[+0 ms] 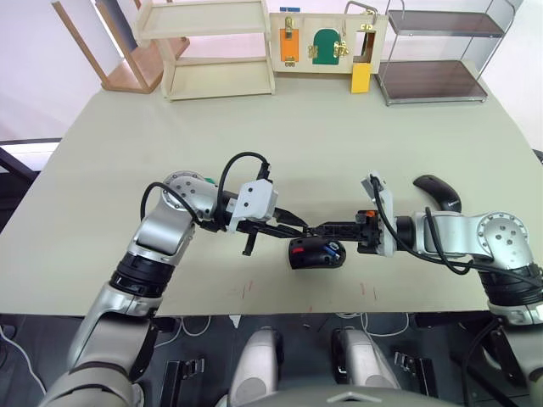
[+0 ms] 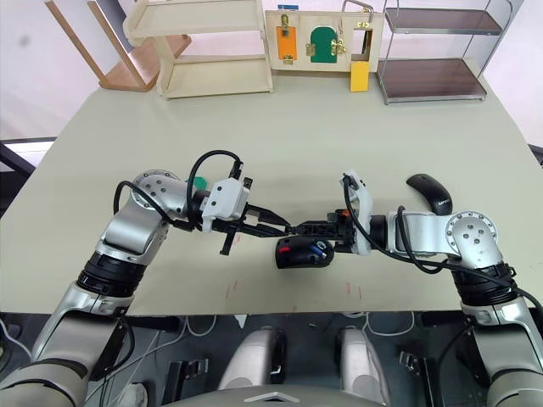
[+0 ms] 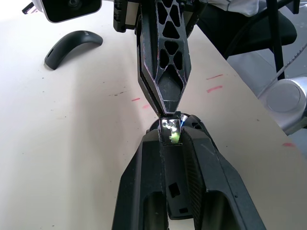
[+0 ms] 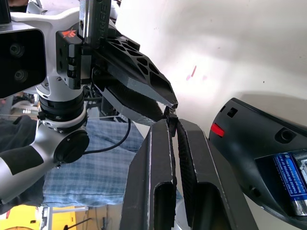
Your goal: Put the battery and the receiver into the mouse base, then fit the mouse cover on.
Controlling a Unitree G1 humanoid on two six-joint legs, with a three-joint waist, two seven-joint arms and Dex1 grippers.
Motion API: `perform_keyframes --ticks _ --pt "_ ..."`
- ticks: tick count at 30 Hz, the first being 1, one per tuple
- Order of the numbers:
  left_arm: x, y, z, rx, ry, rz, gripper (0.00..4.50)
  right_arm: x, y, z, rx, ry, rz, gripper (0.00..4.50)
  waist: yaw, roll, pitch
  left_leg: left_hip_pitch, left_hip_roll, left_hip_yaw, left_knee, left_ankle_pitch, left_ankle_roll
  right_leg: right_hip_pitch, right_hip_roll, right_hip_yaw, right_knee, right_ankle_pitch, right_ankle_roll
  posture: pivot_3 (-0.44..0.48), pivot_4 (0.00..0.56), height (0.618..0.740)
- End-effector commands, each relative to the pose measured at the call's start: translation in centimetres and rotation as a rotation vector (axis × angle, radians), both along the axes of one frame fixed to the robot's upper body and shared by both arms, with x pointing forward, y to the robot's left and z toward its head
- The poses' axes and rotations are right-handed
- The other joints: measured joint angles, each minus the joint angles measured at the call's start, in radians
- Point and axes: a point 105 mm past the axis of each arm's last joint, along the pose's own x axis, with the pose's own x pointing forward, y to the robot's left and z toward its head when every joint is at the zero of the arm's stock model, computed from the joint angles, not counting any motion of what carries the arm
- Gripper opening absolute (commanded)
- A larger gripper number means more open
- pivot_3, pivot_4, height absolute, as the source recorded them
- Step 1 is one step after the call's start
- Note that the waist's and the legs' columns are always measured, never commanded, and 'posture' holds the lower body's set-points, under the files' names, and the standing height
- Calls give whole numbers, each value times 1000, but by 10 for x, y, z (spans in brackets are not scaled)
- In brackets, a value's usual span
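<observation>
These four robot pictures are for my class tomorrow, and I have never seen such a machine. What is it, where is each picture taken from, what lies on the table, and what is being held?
It is a humanoid robot with two arms, each ending in a two-fingered black gripper. Two pictures come from cameras on its head, looking down over the table. The other two come from cameras on its wrists, looking along the fingers.

On the table lies the mouse base, an open black shell with red parts, and the blue battery already sits inside it. The mouse cover, a smooth black shell, lies apart, beyond the right arm.

The left gripper and right gripper meet tip to tip just above the base. Between them is the receiver, a tiny piece; both grippers are closed on it, like a hand-over.
</observation>
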Motion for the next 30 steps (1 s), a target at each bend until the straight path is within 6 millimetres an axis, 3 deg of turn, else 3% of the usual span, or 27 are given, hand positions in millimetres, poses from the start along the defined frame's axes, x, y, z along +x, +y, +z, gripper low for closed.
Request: perform_keyframes --ticks 1,9,10,13,18,24,30 --pt "-2 -4 7 -23 -28 -23 29 -15 10 12 56 -28 100 87 0 0 0 0 0 0 0 0 0 0 0 0 0 0 0 0 150 740" --pt "-3 -3 6 -19 18 -22 29 -10 7 11 52 -22 59 87 0 0 0 0 0 0 0 0 0 0 0 0 0 0 0 0 150 740" --pt "-3 -3 6 -18 16 -21 1055 -7 5 11 51 -22 46 0 0 0 0 0 0 0 0 0 0 0 0 0 0 0 0 0 150 740" --pt "-2 -3 7 -18 13 -19 2160 -3 0 10 36 -20 15 0 0 0 0 0 0 0 0 0 0 0 0 0 0 0 0 0 150 740" --pt "-1 -1 6 -19 12 -13 4453 1 -10 11 25 -23 -12 0 0 0 0 0 0 0 0 0 0 0 0 0 0 0 0 0 150 740" --pt "-2 1 4 -27 22 -4 4453 0 -18 16 23 -48 -20 0 0 0 0 0 0 0 0 0 0 0 0 0 0 0 0 0 150 740" --pt "-6 5 -1 -59 74 50 4453 -5 -35 37 17 -215 -37 0 1 0 0 0 0 -1 0 0 0 0 0 0 -1 0 0 0 150 740"
